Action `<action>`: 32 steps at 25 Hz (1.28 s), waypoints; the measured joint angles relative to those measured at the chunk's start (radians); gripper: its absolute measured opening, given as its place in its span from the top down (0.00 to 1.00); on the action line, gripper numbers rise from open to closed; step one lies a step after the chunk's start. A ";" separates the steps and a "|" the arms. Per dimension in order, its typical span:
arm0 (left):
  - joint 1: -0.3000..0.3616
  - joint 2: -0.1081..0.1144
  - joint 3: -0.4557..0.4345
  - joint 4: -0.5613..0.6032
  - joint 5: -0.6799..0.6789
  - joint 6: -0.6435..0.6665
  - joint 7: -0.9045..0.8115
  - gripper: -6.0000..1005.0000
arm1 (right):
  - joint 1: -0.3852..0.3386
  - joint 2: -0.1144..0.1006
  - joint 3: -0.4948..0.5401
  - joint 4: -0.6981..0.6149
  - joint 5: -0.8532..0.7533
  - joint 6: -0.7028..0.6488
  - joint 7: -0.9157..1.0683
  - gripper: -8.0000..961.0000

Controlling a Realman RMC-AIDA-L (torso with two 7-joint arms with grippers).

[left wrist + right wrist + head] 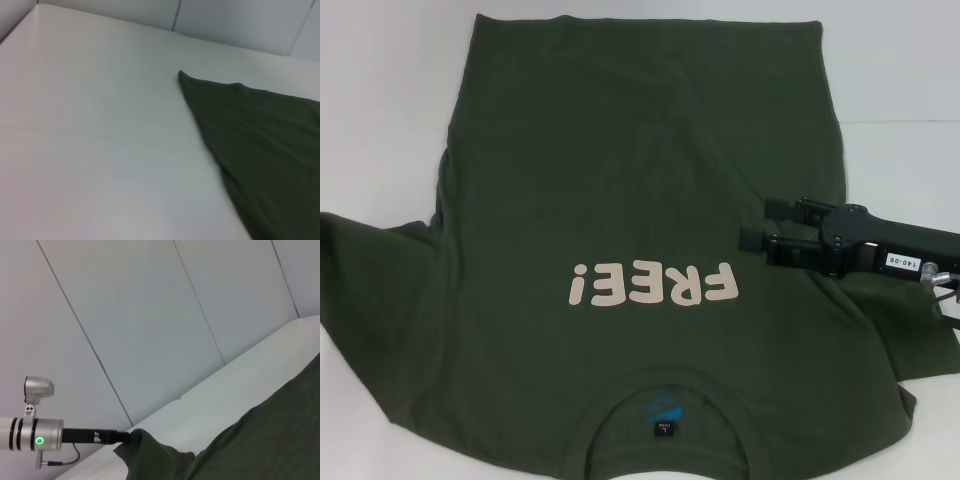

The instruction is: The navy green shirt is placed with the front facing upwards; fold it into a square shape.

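On the white desk [380,120] the dark olive-green cotton t-shirt [620,180] lies face up, collar nearest, its bottom edge in view. The right gripper [752,224] hovers over its right side, fingers parted, holding nothing. The left gripper [131,437] is pinching a sleeve.

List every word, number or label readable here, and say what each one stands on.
"FREE!": cream lettering on the chest of the navy green shirt, upside down in the head view.
"140-06": white sticker on the right gripper, read upside down; digits uncertain.
Neck label inside the collar: too small to read.
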 joint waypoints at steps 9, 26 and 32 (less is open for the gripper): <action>-0.006 -0.005 0.001 0.022 -0.006 0.334 -0.029 0.99 | 0.000 0.000 0.000 -0.002 0.000 0.001 0.000 0.05; -0.142 -0.059 0.010 -0.249 -0.177 0.327 -0.036 0.89 | 0.002 -0.006 -0.007 -0.009 0.000 0.001 -0.002 0.05; -0.140 -0.059 0.019 -0.255 -0.182 0.322 -0.027 0.78 | 0.002 -0.008 -0.003 -0.009 0.000 -0.005 -0.001 0.05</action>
